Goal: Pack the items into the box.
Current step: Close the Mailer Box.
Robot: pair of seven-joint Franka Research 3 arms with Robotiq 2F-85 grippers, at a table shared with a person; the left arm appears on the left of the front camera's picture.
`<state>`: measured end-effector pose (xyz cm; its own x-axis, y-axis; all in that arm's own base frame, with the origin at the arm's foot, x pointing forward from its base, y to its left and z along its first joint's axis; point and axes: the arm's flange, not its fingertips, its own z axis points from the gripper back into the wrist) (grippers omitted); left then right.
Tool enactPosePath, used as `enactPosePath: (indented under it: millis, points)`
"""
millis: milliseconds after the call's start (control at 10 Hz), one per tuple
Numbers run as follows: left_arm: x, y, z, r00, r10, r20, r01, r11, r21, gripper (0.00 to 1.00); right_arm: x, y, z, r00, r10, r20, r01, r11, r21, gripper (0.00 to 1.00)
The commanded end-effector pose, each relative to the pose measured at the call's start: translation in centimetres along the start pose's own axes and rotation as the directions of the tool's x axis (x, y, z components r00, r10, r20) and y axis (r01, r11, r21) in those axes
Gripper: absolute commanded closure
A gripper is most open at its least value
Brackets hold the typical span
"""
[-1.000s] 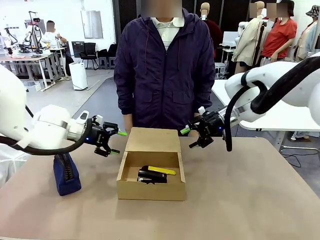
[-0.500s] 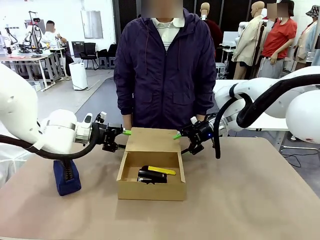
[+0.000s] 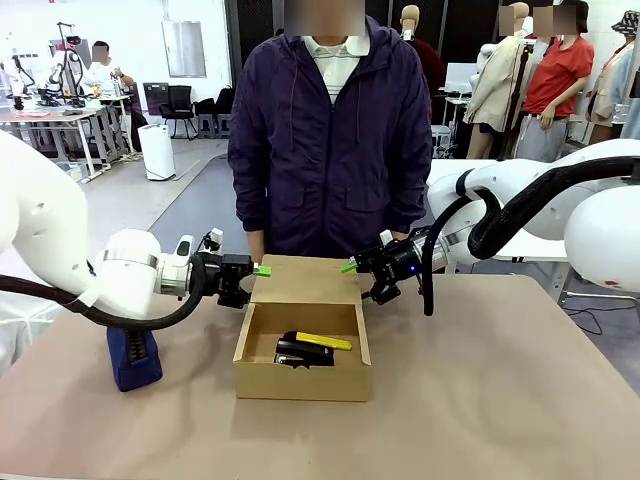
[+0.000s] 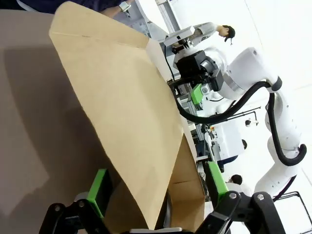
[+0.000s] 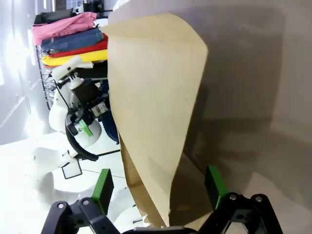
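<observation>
**A:** Both arms have closed in on the box (image 3: 300, 381) over the last second. The left tool (image 3: 255, 284) now sits at the left edge of the raised flap lid (image 3: 305, 281), and the right tool (image 3: 358, 282) sits at its right edge.

**B:** Are they gripping it?

**A:** No, both tools stand wide. In each wrist view the flap's side edge runs up between the 2 green pads (image 4: 100, 191), and I cannot tell whether a pad touches the cardboard.

**B:** And the items?

**A:** They are inside the box, which stands mid-table (image 3: 500, 400) in front of the person (image 3: 330, 140). The black stapler (image 3: 303, 353) lies on the box floor, with the yellow utility knife (image 3: 324, 342) just behind it — touching or not, I cannot tell.

**B:** Anything else on the table?

**A:** 1 thing — a navy pouch (image 3: 132, 352) stands left of the box, apart from it, beneath the left arm.
</observation>
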<state>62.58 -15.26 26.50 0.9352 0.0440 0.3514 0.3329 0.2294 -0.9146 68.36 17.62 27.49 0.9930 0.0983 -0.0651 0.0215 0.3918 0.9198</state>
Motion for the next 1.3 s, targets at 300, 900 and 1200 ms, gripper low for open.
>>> enactPosePath:
  millis: [300,900,1200]
  points:
    - [1.3,0.0,-0.1,0.999,0.021,-0.023,-0.022,0.999,-0.034,0.38,-0.3,0.5,0.4,0.996,0.074,0.039,-0.077,0.995,0.062,0.41]
    - [2.5,-2.7,1.5,0.999,-0.028,0.035,0.032,0.994,-0.1,0.38,-2.0,3.5,3.2,0.975,0.206,0.08,-0.215,0.969,0.121,0.41]
    - [2.4,-4.4,1.9,0.998,-0.056,0.026,0.059,0.987,-0.152,0.38,-2.5,4.3,3.3,0.965,0.247,0.086,-0.256,0.96,0.114,0.41]
